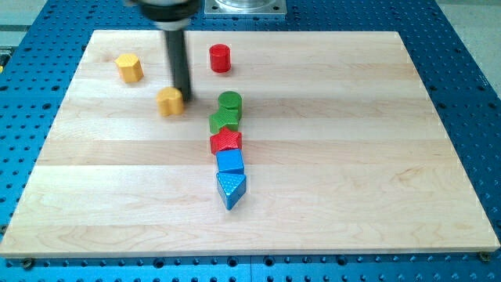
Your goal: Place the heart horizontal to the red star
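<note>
Nearest the view's bottom lay the blue triangle (230,189), point down, with the blue cube (230,161) touching its upper edge, and above that the red star (225,141), the reference for the task. The green star (222,121) pressed against the red one from above, and the green cylinder (230,103) topped the column, so the five pieces formed one tight, slightly leaning line down the middle of the wooden board (352,157). That crowding probably mattered: the red star had no free neighbour above or below, but the board to its left and right was open, which is where a piece set level with it would have to go. Further up and to the view's left sat the yellow heart (170,102), the task's piece, still higher than the red star and well to its left. My tip (185,92) rested at the heart's upper right edge, touching or just beside it; I judged that placement suited a push down and leftward, not toward the column. The arm carried no pincer, only the rod, so there was nothing to be apart or together. Farthest away stood the yellow hexagonal block (129,68) at the view's top left and the red cylinder (220,58) near the top edge, both clear of the work.
</note>
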Motion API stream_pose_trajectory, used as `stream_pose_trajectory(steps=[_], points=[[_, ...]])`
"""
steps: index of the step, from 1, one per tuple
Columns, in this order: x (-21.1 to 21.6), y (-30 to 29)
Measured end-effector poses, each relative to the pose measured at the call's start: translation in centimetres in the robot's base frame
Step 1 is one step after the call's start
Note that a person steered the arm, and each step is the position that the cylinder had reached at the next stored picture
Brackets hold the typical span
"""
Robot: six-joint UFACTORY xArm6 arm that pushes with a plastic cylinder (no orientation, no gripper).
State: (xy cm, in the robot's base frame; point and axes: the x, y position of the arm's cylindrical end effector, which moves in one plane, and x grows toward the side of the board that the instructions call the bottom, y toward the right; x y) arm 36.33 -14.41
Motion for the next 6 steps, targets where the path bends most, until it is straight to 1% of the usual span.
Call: stream_pose_trajectory(steps=[1,2,3,4,5,6], points=[[0.3,-1.3],[5.6,-6.0],[8.7,1.6],[1.5,1.6],[1.5,-5.5],[4.0,0.2]])
